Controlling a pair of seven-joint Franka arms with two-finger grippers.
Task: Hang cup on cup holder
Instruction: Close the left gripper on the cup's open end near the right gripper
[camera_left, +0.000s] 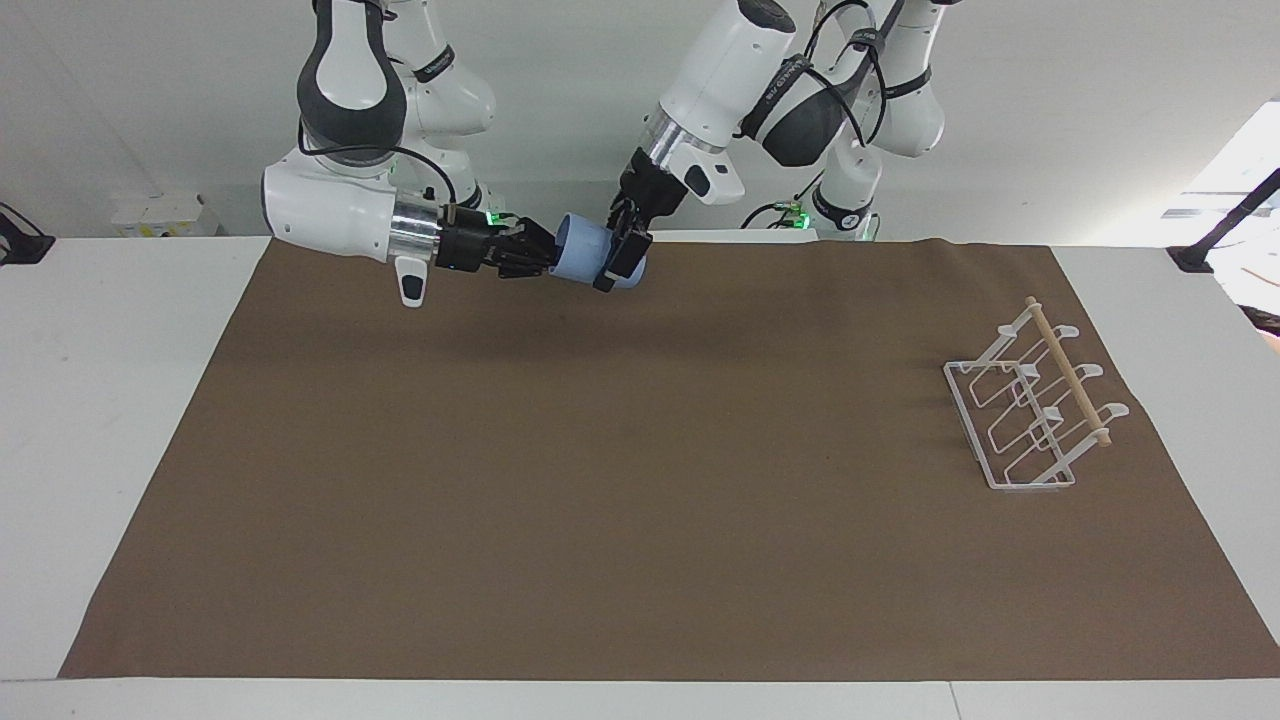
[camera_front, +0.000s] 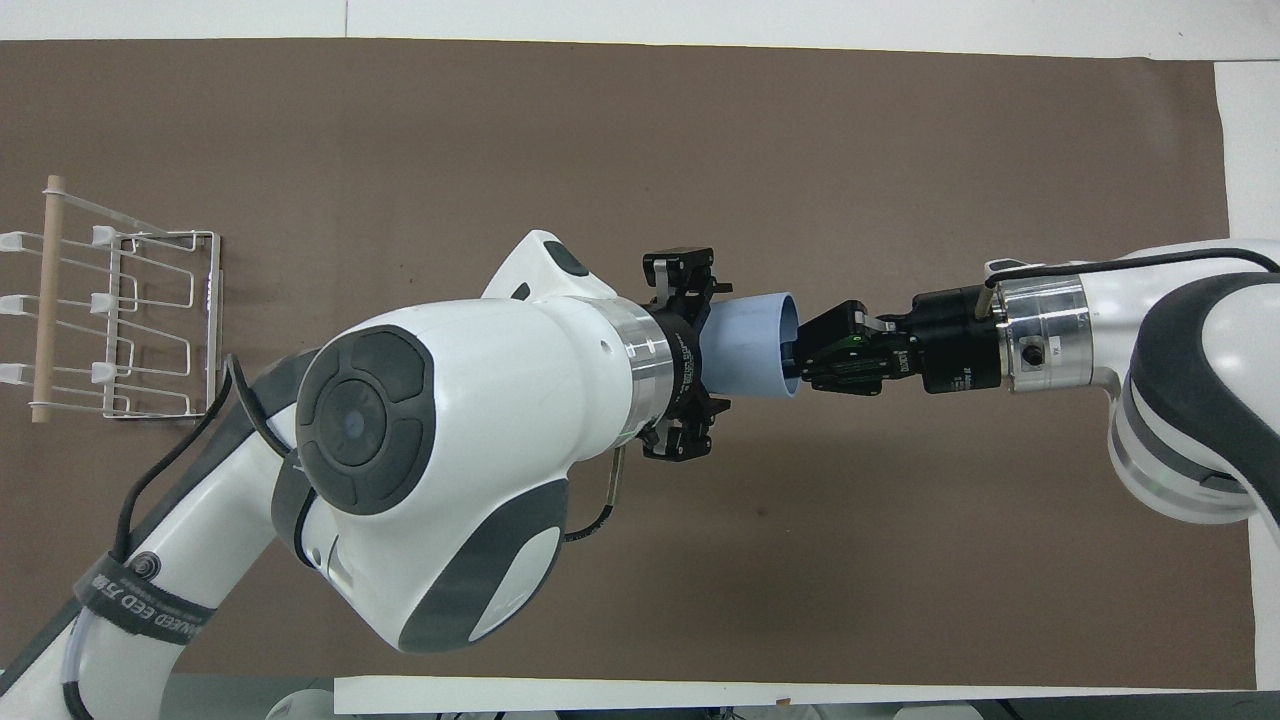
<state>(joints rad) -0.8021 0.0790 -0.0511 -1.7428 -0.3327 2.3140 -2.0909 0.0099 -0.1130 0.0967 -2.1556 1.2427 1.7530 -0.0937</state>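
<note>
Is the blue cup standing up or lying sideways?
Sideways. The cup is held in the air by the right gripper at its rim, with its mouth toward that gripper.

The cup (camera_left: 585, 260) is plain light blue. The cup holder (camera_left: 1030, 410) is white wire with a pale wooden rod. A plain brown mat (camera_left: 640, 500) covers the white bench (camera_left: 100, 330). Both pincers are black.

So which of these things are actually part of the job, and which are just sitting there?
Part of the job:
- the blue cup, held sideways in the air by the right pincer, shut on its rim
- the left pincer, open around the cup's base end
- the white wire cup holder, toward the left arm's end of the table

Just there:
- the brown mat covering the table
</note>
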